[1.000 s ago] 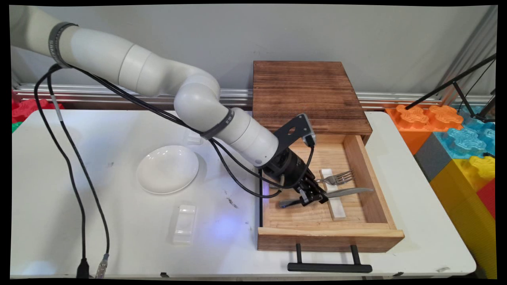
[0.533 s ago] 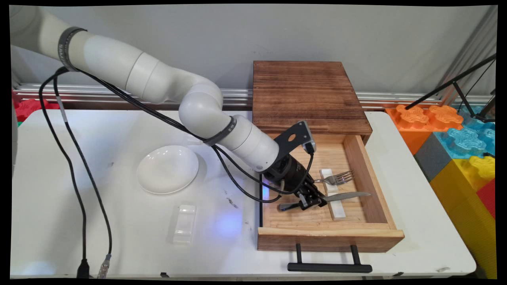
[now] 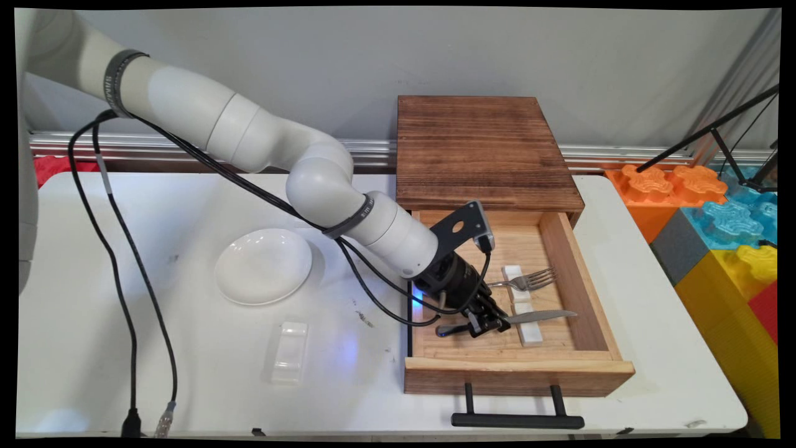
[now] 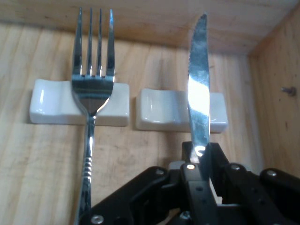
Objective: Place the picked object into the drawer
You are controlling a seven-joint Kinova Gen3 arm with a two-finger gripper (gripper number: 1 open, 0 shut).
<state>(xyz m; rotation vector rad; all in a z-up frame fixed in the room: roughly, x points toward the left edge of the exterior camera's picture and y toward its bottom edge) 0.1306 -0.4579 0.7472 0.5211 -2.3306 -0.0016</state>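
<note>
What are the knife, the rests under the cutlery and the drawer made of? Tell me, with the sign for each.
Knife: polished metal, probably steel; mirror-like glare along the serrated blade.
Rests: glazed white ceramic by the look, glossy with soft highlights; plastic is possible.
Drawer: pale unfinished wood, grain lines showing, matte.
</note>
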